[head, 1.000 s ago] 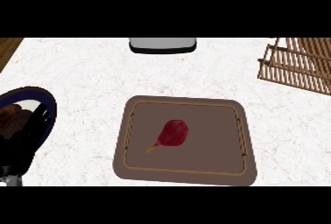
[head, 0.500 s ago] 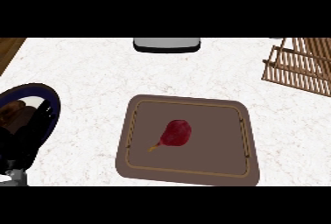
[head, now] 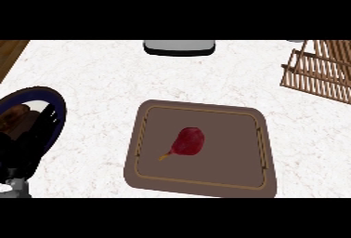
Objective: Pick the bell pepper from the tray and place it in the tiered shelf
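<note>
White marbled desk (head: pixel 96 79) filled the head view. Only one hand showed: the left hand (head: pixel 21 151), a dark shape at the lower left edge, lying over the near part of a plate. Whether it was open or closed could not be told. The right hand did not show.

Brown tray (head: pixel 205 183) lay flat on the desk to the right of the left hand, apart from it, with a strip of bare desk between.

Wooden slatted shelf (head: pixel 322 69) stood far to the hand's right and well ahead of it, past the tray's far right corner, cut off by the view's edge.

Dark blue plate (head: pixel 58 111) sat directly under and ahead of the hand; something brown (head: pixel 14 116) lay on it just ahead of the hand, kind unclear.

Grey rounded object (head: pixel 179 46) sat at the desk's far edge, ahead and right of the hand.

Red bell pepper (head: pixel 188 141) lay near the tray's middle, level with the hand and well to its right, stem end pointing back toward the hand's side. Nothing touched it.
</note>
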